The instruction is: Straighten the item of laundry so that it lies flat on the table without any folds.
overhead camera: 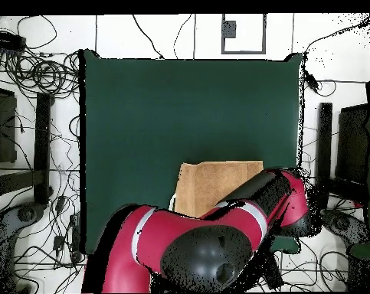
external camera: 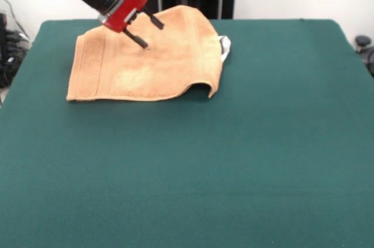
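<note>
Bare green desk (external camera: 187, 189) fills the foreground of the front view. Beyond it, toward the robot's side, we find the golden-tan towel (external camera: 146, 64), mostly spread but not flat: its near edge lifts into a small arch close to the right-hand corner, and that side is turned up, exposing a white tag (external camera: 225, 46). A woven band runs along its left border. We see the red and black arm descend from the upper left, its jaws (external camera: 147, 33) parted, both tips raised above the cloth. In the overhead view the arm (overhead camera: 218, 237) hides much of the towel (overhead camera: 214, 184).
</note>
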### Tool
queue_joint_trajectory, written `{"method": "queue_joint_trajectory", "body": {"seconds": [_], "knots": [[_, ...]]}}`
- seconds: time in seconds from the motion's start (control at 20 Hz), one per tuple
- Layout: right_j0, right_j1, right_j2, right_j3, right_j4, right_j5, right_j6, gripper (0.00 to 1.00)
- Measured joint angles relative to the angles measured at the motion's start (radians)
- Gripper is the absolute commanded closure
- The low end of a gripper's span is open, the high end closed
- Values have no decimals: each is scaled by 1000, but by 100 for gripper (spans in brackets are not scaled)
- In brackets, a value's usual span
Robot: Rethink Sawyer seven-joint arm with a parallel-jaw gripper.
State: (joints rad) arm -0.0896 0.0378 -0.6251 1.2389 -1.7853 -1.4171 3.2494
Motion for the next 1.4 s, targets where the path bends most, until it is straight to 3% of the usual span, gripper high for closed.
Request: {"method": "queue_joint_trajectory", "body": {"seconds": [0.6,0.95,1.4], "knots": [[0,0,-4,1,-116,-105,11,0],[-8,-1,-36,24,-225,-266,36,0],[-77,1,-93,26,-265,-204,36,0]]}}
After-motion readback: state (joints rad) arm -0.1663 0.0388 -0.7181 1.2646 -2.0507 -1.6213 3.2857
